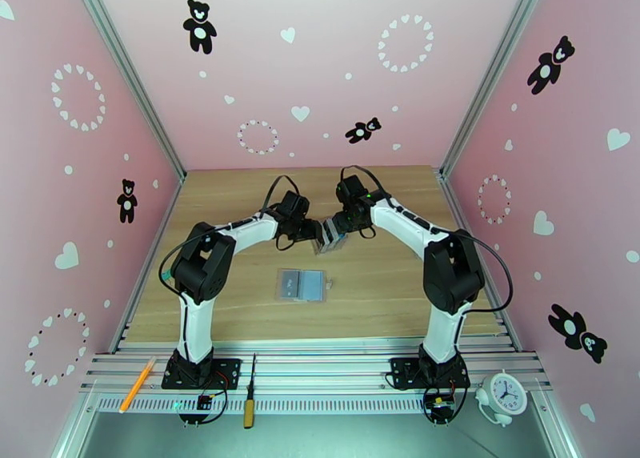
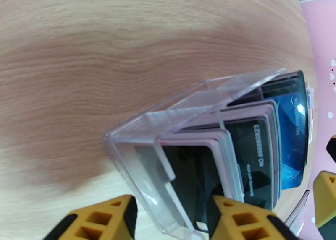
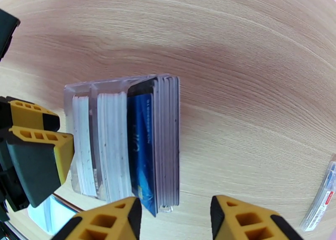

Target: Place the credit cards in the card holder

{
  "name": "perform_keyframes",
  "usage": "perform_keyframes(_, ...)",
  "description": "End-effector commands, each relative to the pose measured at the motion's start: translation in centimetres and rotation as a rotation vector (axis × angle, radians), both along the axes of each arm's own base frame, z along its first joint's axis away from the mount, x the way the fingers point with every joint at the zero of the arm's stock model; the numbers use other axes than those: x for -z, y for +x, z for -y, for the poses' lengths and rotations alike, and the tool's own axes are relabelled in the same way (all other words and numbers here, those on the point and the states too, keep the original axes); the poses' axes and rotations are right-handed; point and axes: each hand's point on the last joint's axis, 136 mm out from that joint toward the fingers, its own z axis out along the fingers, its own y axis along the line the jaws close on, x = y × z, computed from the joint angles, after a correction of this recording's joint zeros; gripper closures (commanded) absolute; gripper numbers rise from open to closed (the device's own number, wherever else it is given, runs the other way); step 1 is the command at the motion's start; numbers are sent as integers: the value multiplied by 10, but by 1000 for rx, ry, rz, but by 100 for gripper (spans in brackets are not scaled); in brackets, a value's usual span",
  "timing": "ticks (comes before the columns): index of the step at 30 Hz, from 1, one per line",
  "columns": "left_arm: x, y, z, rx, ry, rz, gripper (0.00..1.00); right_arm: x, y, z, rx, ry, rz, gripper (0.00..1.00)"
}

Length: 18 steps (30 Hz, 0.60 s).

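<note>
Several credit cards (image 2: 252,152) stand upright in a clear rack (image 1: 330,236) at the table's middle; most are dark, one is a blue card (image 3: 143,152). My left gripper (image 2: 172,220) has the rack's near end between its open fingers. My right gripper (image 3: 175,220) is open, its fingers (image 3: 113,220) straddling the lower edge of the blue card and the stack beside it. The left gripper (image 3: 38,148) sits against the rack's (image 3: 84,90) left end. The card holder (image 1: 302,284) lies open and flat nearer the bases, bluish-grey sleeves up, apart from both grippers.
A clear sleeve edge with a printed label (image 3: 321,199) shows at the right. On the metal rails at the near edge lie an orange pencil (image 1: 138,385) and a screwdriver (image 1: 250,402); a small white clock (image 1: 504,393) stands at the right. Pink walls close in three sides.
</note>
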Motion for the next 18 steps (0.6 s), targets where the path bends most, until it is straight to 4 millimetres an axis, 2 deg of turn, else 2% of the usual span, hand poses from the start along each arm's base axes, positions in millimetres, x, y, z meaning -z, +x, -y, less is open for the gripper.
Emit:
perform_keyframes(1, 11, 5, 0, -9, 7, -35, 52, 0, 6, -1, -13, -8, -9, 47)
perform_keyframes(6, 21, 10, -8, -29, 25, -64, 55, 3, 9, -5, -23, -7, -22, 47)
perform_keyframes(14, 27, 22, -20, -70, 20, -80, 56, 15, 16, -5, -15, -40, -46, 47)
perform_keyframes(18, 32, 26, -20, -84, 8, -92, 56, 19, 18, -5, -9, -47, -51, 47)
